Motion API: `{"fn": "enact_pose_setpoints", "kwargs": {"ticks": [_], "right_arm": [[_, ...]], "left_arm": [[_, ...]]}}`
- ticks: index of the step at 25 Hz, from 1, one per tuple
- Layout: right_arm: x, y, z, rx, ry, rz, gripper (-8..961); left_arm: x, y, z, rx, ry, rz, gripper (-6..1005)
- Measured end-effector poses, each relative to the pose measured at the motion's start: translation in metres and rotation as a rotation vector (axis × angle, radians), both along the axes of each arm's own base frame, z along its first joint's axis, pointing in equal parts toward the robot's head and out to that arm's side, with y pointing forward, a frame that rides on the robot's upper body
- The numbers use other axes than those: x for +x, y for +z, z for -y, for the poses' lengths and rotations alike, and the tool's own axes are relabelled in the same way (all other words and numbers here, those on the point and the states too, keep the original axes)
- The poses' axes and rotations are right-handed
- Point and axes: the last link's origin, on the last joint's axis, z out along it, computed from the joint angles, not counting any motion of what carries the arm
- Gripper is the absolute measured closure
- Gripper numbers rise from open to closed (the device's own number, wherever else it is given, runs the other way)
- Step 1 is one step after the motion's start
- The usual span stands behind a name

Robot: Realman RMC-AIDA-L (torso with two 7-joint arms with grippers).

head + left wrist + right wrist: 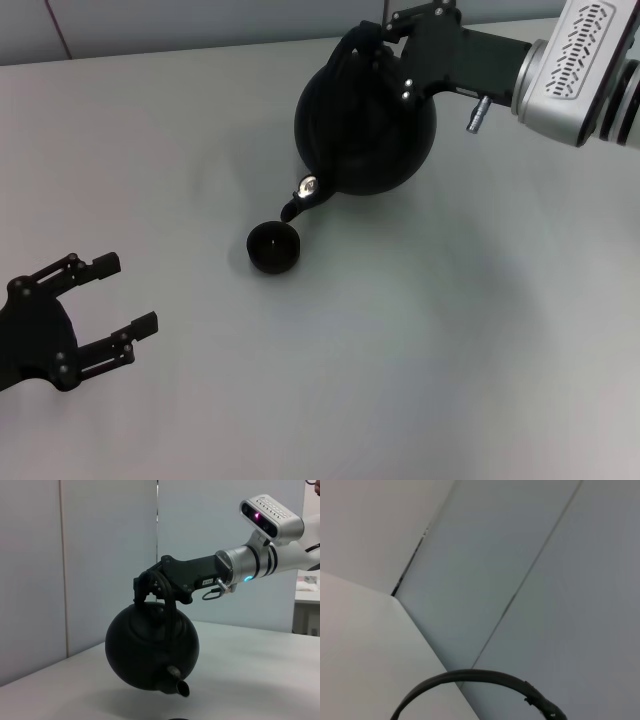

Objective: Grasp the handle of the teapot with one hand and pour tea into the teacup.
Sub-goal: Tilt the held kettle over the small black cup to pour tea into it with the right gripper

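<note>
The fingers [145, 586] of the right gripper [375, 45] are clenched on the handle [169, 611] of the teapot [365, 120], at the top of the arch. In the left wrist view the pot hangs clear of the surface [450, 330], tipped forward so that its spout [179, 681] points down and outward. From the head view the spout's mouth sits just above and beside the far rim of the teacup [273, 247], which stands on the surface in front of the pot, towards the robot's left.

The left gripper [105, 315] hovers low near the robot's left edge of the head view, well apart from the cup and pot, its fingers spread and holding nothing.

The step in hand looks like the pour itself: the grasp and lift are done and the pot is already tilted over the cup. No stream of tea can be made out, and whether the cup holds any liquid cannot be told, as its inside shows only dark.

The next move likely calls for a slow further tilt about the handle, keeping the spout's mouth over the cup's opening instead of its rim. The cup is very small against the pot, so a slight drift sideways or a quick tip could send tea onto the surface.
</note>
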Motion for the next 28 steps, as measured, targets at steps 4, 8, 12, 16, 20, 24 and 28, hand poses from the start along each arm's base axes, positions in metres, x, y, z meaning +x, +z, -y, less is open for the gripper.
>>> {"fn": "enact_pose_setpoints", "kwargs": {"ticks": [4, 8, 12, 16, 20, 24, 28], "right_arm": [[-0.003, -0.001, -0.001, 0.004, 0.021, 0.015, 881], [-0.005, 0.001, -0.002, 0.017, 0.042, 0.031, 881], [-0.007, 0.003, -0.004, 0.028, 0.052, 0.040, 881], [-0.009, 0.003, -0.006, 0.028, 0.058, 0.045, 880], [-0.011, 0.000, -0.006, 0.020, 0.072, 0.067, 880], [-0.012, -0.002, -0.006, 0.014, 0.079, 0.085, 880], [-0.014, -0.003, -0.007, 0.012, 0.091, 0.105, 880]], "left_arm": [[0.000, 0.000, 0.000, 0.004, 0.001, 0.003, 214], [0.000, 0.000, -0.001, 0.006, 0.004, 0.004, 214], [0.001, 0.000, -0.002, 0.003, 0.008, 0.007, 214], [0.002, 0.000, -0.003, 0.003, 0.006, 0.008, 215], [0.002, 0.000, -0.004, 0.003, 0.006, 0.008, 215], [0.002, 0.000, -0.004, 0.004, 0.005, 0.008, 214], [0.003, 0.000, -0.005, 0.004, 0.004, 0.008, 214]]}}
